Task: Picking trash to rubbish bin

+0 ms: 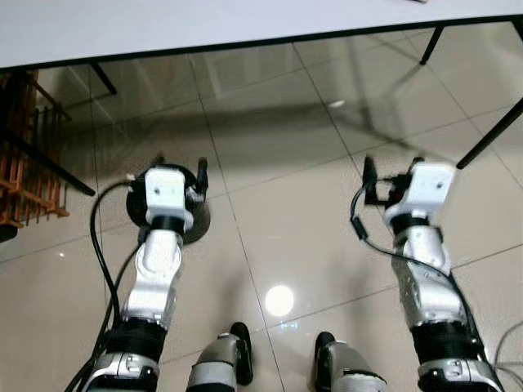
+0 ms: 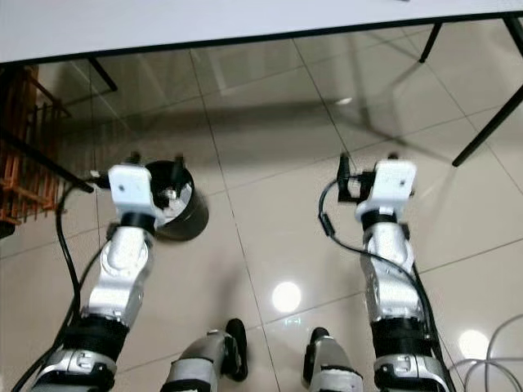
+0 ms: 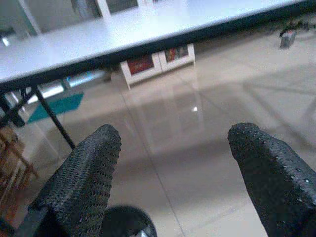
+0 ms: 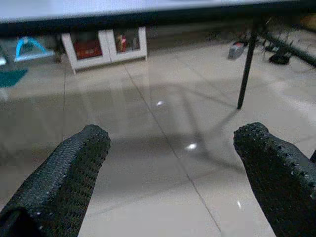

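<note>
A small round black rubbish bin (image 2: 181,214) stands on the tiled floor just below my left gripper (image 1: 181,167). Its dark rim (image 3: 126,221) shows between the two black fingers (image 3: 84,177) in the left wrist view. My left gripper is open, with nothing between its fingers. My right gripper (image 1: 394,166) is held out over bare floor at the same height, about a tile to the right of the bin. It is also open and empty, its fingers (image 4: 64,173) wide apart. I can make out no piece of trash on the floor.
A white table top (image 1: 163,28) spans the scene just ahead, with black legs (image 1: 490,135) slanting down at the right. A brown wooden rack (image 1: 24,163) stands at the far left. A low white cabinet (image 3: 158,61) stands beyond the table. My feet (image 1: 237,351) are on glossy tiles.
</note>
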